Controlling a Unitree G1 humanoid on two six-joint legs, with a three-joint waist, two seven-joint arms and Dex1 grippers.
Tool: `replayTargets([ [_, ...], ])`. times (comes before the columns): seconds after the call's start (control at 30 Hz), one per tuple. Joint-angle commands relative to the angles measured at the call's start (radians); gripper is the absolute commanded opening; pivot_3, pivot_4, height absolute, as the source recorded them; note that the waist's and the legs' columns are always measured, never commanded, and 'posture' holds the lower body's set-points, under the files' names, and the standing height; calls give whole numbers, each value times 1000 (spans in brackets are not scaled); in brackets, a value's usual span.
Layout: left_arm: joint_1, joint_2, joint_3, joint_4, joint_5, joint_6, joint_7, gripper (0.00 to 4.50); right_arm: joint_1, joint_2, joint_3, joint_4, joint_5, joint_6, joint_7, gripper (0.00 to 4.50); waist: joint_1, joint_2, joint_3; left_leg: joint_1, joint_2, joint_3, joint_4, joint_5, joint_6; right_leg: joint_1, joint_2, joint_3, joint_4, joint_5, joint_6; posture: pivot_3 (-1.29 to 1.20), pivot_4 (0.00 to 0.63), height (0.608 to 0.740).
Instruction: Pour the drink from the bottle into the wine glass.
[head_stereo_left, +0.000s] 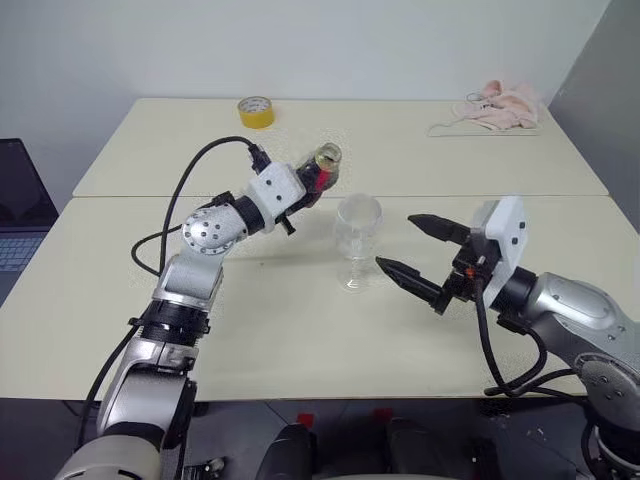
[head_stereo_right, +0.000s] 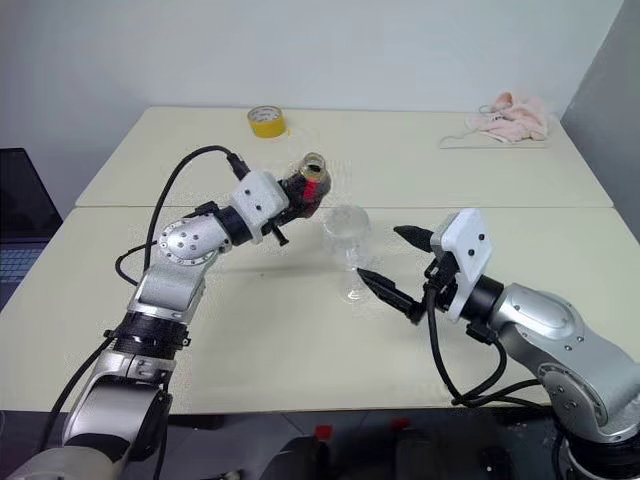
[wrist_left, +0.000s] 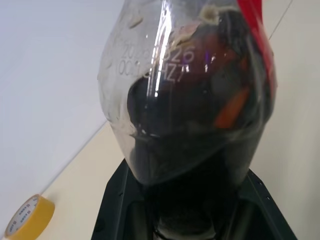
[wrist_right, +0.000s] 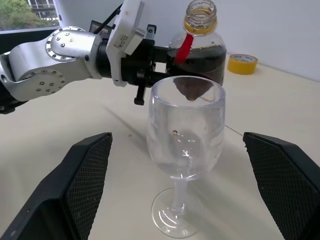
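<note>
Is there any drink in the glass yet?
No, it's empty. The glass stands upright and clear to the bottom. The dark drink sits in the bottle, which the left gripper holds behind it.

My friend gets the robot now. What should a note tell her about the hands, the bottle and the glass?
Left gripper: shut on the bottle, held up in the air beside the wine glass; the cap is off.
Right gripper: open, holding nothing, fingertips just short of the glass without touching.
The glass stands upright on the table, with no drink in it.
Drink: all in the bottle.
Done: bottle picked up.
Left: tip the bottle over the glass and pour.
</note>
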Motion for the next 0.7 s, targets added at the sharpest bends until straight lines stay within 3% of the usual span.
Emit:
replayTargets([
  [0.03,-58,-1,6,17,23,-98,23,1007,-37,6,1,-12,-1,8,-23,4500,0,0,0,0,0,0,0,0,0,0,0,0,0,0,0,0,150,740],
  [0.7,-161,41,-28,216,183,-441,84,1007,-130,12,75,26,-83,35,-35,4500,-1,0,0,-1,-1,1,0,0,0,-2,0,1,1,0,0,0,150,740],
])
